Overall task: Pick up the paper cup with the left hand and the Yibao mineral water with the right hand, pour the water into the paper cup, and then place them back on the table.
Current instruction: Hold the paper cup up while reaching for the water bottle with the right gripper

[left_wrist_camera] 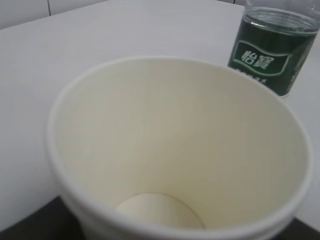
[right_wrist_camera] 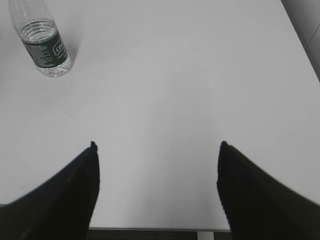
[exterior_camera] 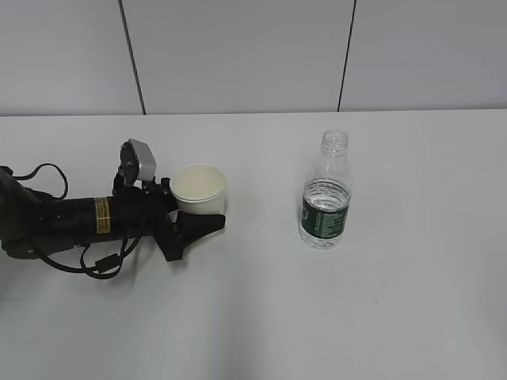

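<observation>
White paper cup (exterior_camera: 200,188) stands on the surface (exterior_camera: 396,317), sitting between the left gripper (exterior_camera: 207,207) fingers; how tight, I cannot tell. Nearby stands the water bottle (exterior_camera: 326,192), green label reading 怡寶. Right gripper (right_wrist_camera: 157,150) gapes wide, holding nothing.

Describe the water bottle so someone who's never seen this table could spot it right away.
On the white table, look right of centre, away from the black left arm's gripper and the paper cup. The Yibao mineral water stands upright there alone: a small clear plastic bottle, uncapped, with a dark green label band, taller than the cup.
</observation>
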